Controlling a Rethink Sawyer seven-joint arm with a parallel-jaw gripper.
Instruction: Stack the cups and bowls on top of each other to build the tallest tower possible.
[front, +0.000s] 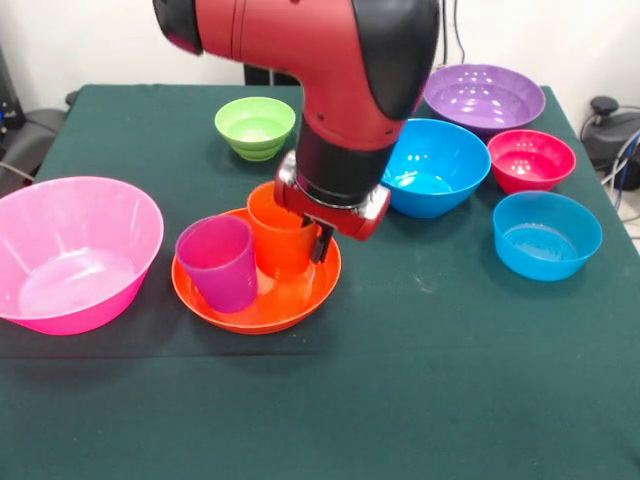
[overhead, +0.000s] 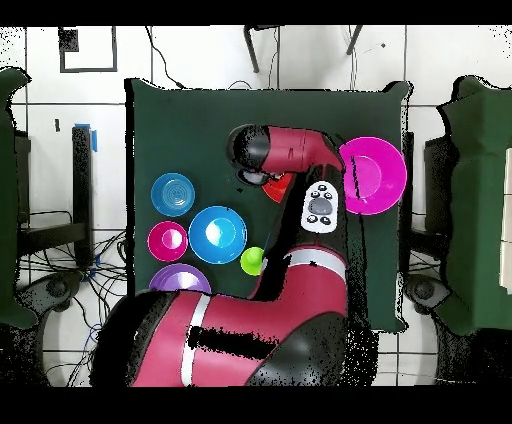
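My gripper (front: 318, 240) is down over the orange cup (front: 278, 238), which stands upright in the big orange bowl (front: 255, 302) at the table's middle. The gripper's body hides part of the cup's rim. The purple cup (front: 218, 262) stands upright in the same bowl, to the left of the orange cup and apart from the gripper. The lime green cup is out of view. In the overhead view the arm (overhead: 290, 150) covers both cups and most of the orange bowl.
The other bowls stand singly: big pink (front: 75, 250) (overhead: 372, 175) at left, small green (front: 255, 126) behind, big blue (front: 435, 165), big purple (front: 485, 97), small red (front: 531, 158) and small light blue (front: 547, 233) at right.
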